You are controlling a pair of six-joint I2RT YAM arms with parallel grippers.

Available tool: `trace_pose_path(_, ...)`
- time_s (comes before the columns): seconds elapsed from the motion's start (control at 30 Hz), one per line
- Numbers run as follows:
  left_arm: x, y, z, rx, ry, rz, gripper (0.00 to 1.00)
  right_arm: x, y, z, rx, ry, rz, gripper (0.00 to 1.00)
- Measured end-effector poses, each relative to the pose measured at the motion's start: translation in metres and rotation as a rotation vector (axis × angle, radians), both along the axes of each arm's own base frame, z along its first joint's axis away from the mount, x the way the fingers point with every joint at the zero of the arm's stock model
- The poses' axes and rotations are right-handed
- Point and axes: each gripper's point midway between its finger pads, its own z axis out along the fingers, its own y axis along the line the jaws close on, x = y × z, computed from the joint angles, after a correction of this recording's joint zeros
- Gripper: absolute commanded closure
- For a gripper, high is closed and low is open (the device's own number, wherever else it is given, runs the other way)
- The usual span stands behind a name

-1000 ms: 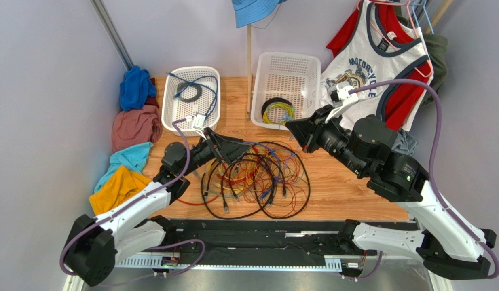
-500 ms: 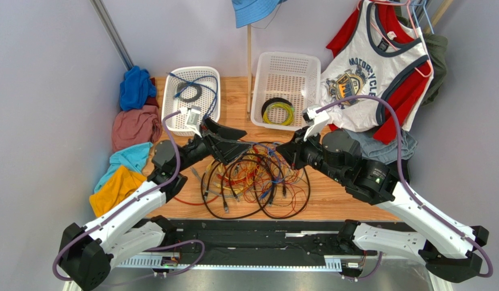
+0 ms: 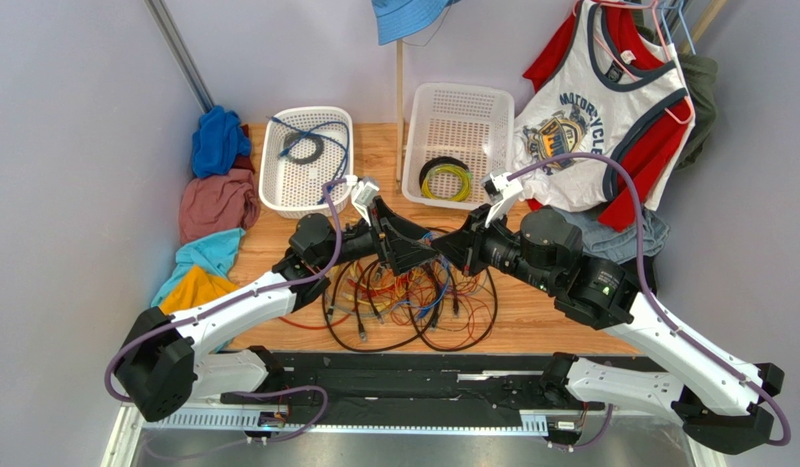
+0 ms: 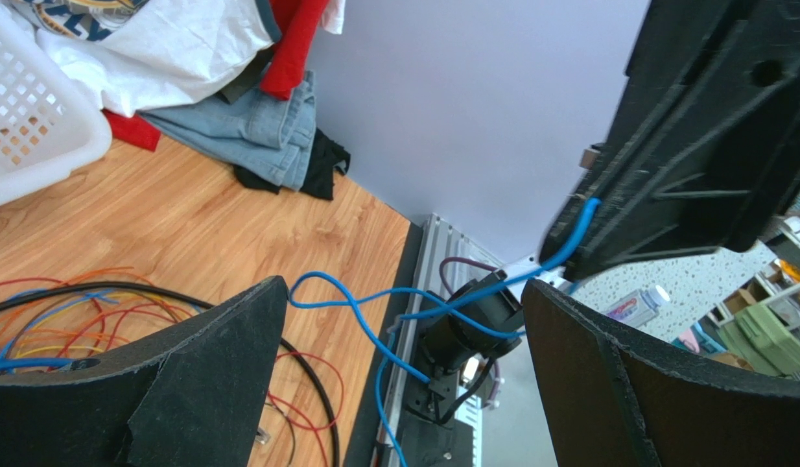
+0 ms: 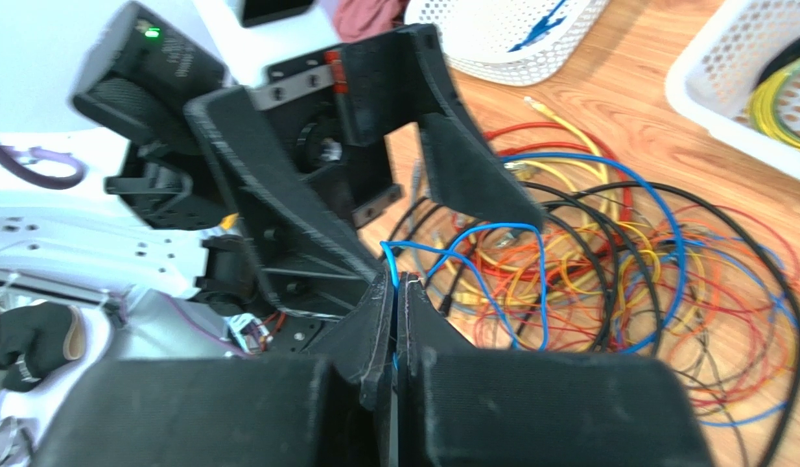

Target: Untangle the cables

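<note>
The cables (image 3: 414,292) lie as a tangle of black, red, orange, yellow and blue loops on the wooden table (image 3: 560,311). My right gripper (image 3: 451,249) hangs over the tangle's far edge, shut on a thin blue cable (image 5: 462,243) lifted out of it; in the right wrist view the jaws (image 5: 394,292) press together on that strand. My left gripper (image 3: 420,249) faces it, open. In the left wrist view the blue cable (image 4: 375,292) crosses the gap of the left gripper (image 4: 404,331) without touching either finger.
A white basket (image 3: 277,185) at the back left holds a blue cable and a black coil. A second white basket (image 3: 459,102) holds a yellow-green coil. Folded clothes (image 3: 214,204) line the left wall; shirts (image 3: 599,107) hang at the right.
The right gripper came down and left from beside the right basket to the tangle, staying shut. The left gripper swung right, still open, until it met the right one.
</note>
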Motion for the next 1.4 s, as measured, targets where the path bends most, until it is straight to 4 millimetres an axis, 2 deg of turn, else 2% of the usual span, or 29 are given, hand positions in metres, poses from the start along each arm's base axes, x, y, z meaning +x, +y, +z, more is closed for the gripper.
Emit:
trace_pose_path(0.03, 0.001, -0.002, -0.001, 0.003, -0.001, -0.001, 0.01, -0.001, 0.001, 0.002, 0.01, 0.003, 0.008, 1.0)
trace_pose_path(0.13, 0.004, -0.006, -0.002, 0.006, -0.003, -0.002, 0.14, -0.007, 0.006, 0.007, 0.039, 0.011, 0.039, 1.0)
trace_pose_path(0.17, 0.005, -0.008, -0.003, 0.006, -0.005, -0.004, 0.28, -0.008, 0.007, 0.009, 0.051, 0.013, 0.05, 1.0)
trace_pose_path(0.23, 0.005, -0.01, -0.005, 0.007, -0.004, -0.008, 0.47, -0.011, 0.009, 0.012, 0.066, 0.016, 0.065, 1.0)
trace_pose_path(0.27, 0.006, -0.012, -0.006, 0.007, -0.01, -0.008, 0.72, -0.013, 0.009, 0.013, 0.071, 0.016, 0.071, 1.0)
trace_pose_path(0.37, 0.009, -0.012, -0.007, 0.006, -0.017, 0.004, 1.0, -0.015, 0.008, 0.017, 0.088, 0.013, 0.077, 1.0)
trace_pose_path(0.4, 0.01, -0.012, -0.006, 0.005, -0.018, 0.009, 1.0, -0.016, 0.007, 0.018, 0.093, 0.011, 0.077, 0.97)
trace_pose_path(0.43, 0.011, -0.011, -0.006, 0.006, -0.02, 0.019, 1.0, -0.016, 0.006, 0.018, 0.095, 0.011, 0.076, 0.81)
trace_pose_path(0.5, 0.013, -0.01, -0.005, 0.01, -0.025, 0.034, 1.0, -0.017, 0.004, 0.015, 0.094, 0.012, 0.074, 0.61)
trace_pose_path(0.53, 0.014, -0.009, -0.005, 0.014, -0.025, 0.047, 1.0, -0.017, 0.003, 0.013, 0.096, 0.016, 0.068, 0.47)
trace_pose_path(0.63, 0.019, -0.003, -0.003, 0.036, -0.025, 0.096, 1.0, -0.016, -0.001, 0.007, 0.087, 0.016, 0.05, 0.33)
trace_pose_path(0.8, 0.037, 0.008, 0.012, 0.104, -0.035, 0.219, 1.0, -0.008, -0.016, -0.002, 0.073, 0.0, -0.034, 0.29)
trace_pose_path(0.93, 0.066, 0.025, 0.031, 0.193, -0.013, 0.364, 1.0, -0.001, -0.036, -0.014, 0.055, -0.009, -0.126, 0.31)
trace_pose_path(1.03, 0.109, 0.055, 0.05, 0.245, 0.039, 0.521, 1.0, 0.0, -0.05, -0.029, 0.04, -0.011, -0.179, 0.34)
trace_pose_path(1.1, 0.146, 0.084, 0.057, 0.277, 0.094, 0.641, 1.0, 0.0, -0.057, -0.042, 0.035, -0.008, -0.198, 0.35)
trace_pose_path(1.17, 0.188, 0.12, 0.055, 0.314, 0.163, 0.773, 1.0, -0.001, -0.061, -0.054, 0.023, 0.0, -0.209, 0.36)
trace_pose_path(1.3, 0.256, 0.18, 0.028, 0.41, 0.298, 0.973, 1.0, 0.0, -0.06, -0.079, -0.016, 0.029, -0.212, 0.36)
trace_pose_path(1.4, 0.299, 0.213, 0.0, 0.494, 0.392, 1.074, 1.0, 0.0, -0.059, -0.096, -0.053, 0.048, -0.214, 0.37)
